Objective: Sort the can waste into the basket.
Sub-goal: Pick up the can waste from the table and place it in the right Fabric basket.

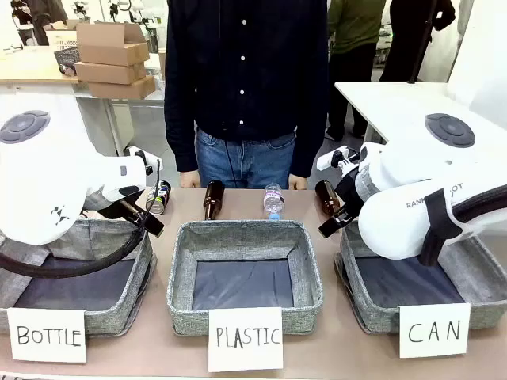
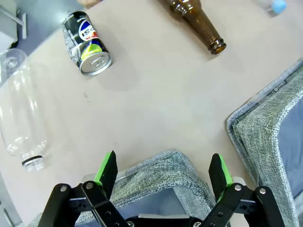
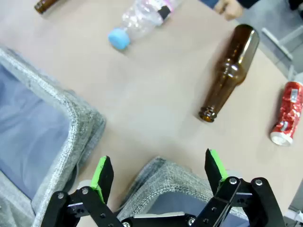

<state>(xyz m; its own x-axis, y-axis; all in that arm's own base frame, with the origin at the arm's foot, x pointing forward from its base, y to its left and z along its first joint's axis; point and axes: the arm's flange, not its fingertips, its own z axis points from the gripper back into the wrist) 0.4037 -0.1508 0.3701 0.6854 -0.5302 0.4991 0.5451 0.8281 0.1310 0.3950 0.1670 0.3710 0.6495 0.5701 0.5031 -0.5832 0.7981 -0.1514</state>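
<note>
A black-and-silver can [image 1: 161, 195] lies on the table's far left; in the left wrist view this can [image 2: 88, 43] lies well ahead of my open left gripper [image 2: 163, 170], which hovers over a basket corner. A crushed red can [image 3: 286, 118] lies at the right edge of the right wrist view, beside a brown bottle [image 3: 232, 71]. My right gripper [image 3: 158, 175] is open and empty above the corner of the grey basket [image 1: 356, 293] fronted by the card "CAN" [image 1: 433, 330]. From the front, the left gripper [image 1: 149, 222] and right gripper [image 1: 333, 223] hang over the outer baskets' far corners.
Grey baskets carded "BOTTLE" [image 1: 119, 313] and "PLASTIC" [image 1: 178, 277] stand left and centre. Two brown bottles [image 1: 212, 199] [image 1: 327, 198] and a small plastic bottle [image 1: 273, 201] lie along the far edge. A large clear bottle [image 2: 21, 113] lies left of the black can. A person [image 1: 245, 71] stands opposite.
</note>
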